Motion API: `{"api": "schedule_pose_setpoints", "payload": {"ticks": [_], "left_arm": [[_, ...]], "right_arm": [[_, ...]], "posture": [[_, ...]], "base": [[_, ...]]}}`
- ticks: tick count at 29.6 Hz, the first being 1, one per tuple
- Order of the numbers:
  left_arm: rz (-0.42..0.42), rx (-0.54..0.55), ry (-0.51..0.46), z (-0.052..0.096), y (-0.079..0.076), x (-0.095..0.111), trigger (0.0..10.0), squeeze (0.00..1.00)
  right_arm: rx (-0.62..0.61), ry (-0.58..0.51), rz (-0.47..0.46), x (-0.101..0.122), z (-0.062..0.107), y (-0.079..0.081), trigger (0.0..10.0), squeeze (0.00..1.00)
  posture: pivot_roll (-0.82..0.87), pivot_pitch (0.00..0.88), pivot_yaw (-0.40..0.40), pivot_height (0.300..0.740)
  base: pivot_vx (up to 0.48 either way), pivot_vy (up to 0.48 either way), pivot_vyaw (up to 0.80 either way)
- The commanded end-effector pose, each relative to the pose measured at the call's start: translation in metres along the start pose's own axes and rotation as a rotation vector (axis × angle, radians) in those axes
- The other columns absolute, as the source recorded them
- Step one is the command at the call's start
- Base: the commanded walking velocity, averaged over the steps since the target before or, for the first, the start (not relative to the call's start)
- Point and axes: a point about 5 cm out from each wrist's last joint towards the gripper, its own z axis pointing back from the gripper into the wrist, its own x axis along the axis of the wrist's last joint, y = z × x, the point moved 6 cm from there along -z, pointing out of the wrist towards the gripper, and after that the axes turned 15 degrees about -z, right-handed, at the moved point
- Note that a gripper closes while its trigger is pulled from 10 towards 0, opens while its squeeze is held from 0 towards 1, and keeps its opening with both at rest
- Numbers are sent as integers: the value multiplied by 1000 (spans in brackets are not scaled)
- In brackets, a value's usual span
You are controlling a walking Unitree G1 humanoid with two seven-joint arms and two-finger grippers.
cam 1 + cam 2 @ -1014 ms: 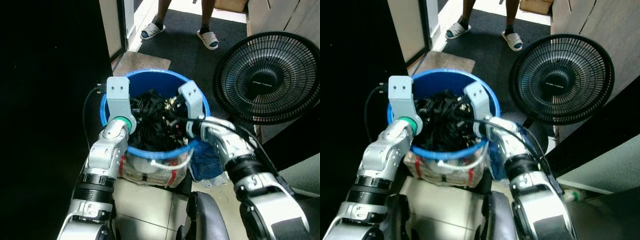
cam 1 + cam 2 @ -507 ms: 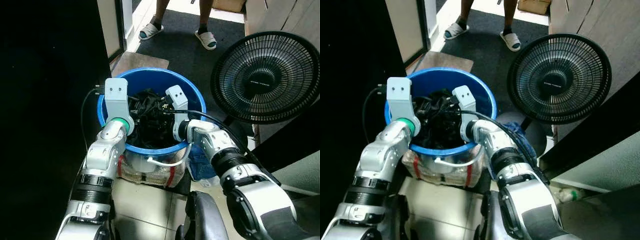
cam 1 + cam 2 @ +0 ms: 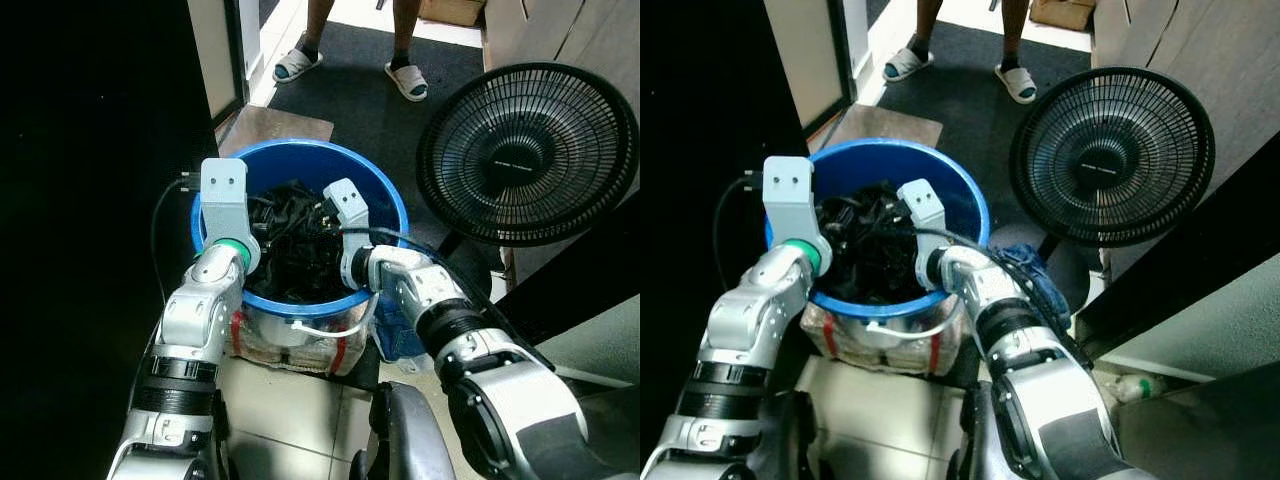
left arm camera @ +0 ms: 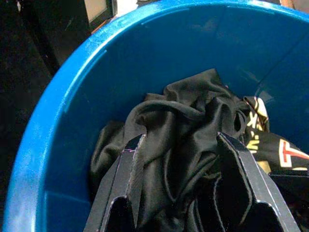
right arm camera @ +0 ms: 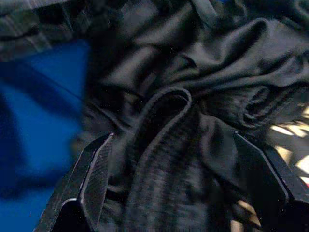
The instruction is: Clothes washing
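A blue bucket (image 3: pixel 300 150) stands on the floor in front of me, holding a heap of black clothes (image 3: pixel 290 250), one of them with pale print. Both arms reach into it. My left gripper (image 4: pixel 181 139) is open, its fingers (image 4: pixel 133 159) straddling a rumpled black garment (image 4: pixel 183 111) near the bucket's left wall. My right gripper (image 5: pixel 174 137) is also open wide, with a fold of black ribbed cloth (image 5: pixel 164 130) lying between its fingers (image 5: pixel 99 164). In the eye views both grippers' fingertips are sunk among the clothes.
A black floor fan (image 3: pixel 530 150) stands close on the right. A person's sandalled feet (image 3: pixel 410 80) are on the dark carpet beyond the bucket. The bucket rests on a woven sack (image 3: pixel 290 345), with blue cloth (image 3: pixel 400 325) beside it. A dark wall lies to the left.
My right gripper has moved left from the bucket's right rim into the middle of the clothes. The left gripper has stayed almost in place. The camera has shifted slightly.
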Motion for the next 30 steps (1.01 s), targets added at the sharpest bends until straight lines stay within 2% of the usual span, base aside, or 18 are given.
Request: {"api": "schedule_pose_setpoints", "payload": {"ticks": [1, 5, 11, 21, 24, 28, 30], "left_arm": [[-11, -13, 20, 1, -4, -6, 10000, 0], [-9, -31, 19, 0, -10, -5, 10000, 0], [-8, -38, 19, 0, -12, -4, 10000, 0], [-9, -34, 20, 1, -10, -4, 10000, 0], [-10, -32, 21, 2, -10, -4, 10000, 0], [-10, -32, 21, 2, -10, -4, 10000, 0], [-9, -34, 21, 2, -10, -4, 10000, 0]], "right_arm": [[-59, 154, -71, -62, 3, -12, 10000, 0], [-106, 206, -111, -80, 14, -29, 10000, 0], [-93, 226, -135, -89, 18, -31, 10000, 0], [82, 244, -100, -97, 15, -7, 10000, 0], [184, 187, -100, -88, 14, 6, 10000, 0], [212, 167, -103, -84, 14, 9, 10000, 0], [283, 139, -114, -79, 17, 16, 10000, 0]], "posture": [[111, 342, -1, 565], [96, 341, 4, 565], [92, 342, 6, 565], [112, 347, 7, 565], [113, 350, 7, 565], [112, 351, 7, 565], [109, 352, 9, 565]], "base": [[0, 0, 0], [0, 0, 0], [0, 0, 0], [0, 0, 0], [0, 0, 0], [0, 0, 0], [0, 0, 0]]}}
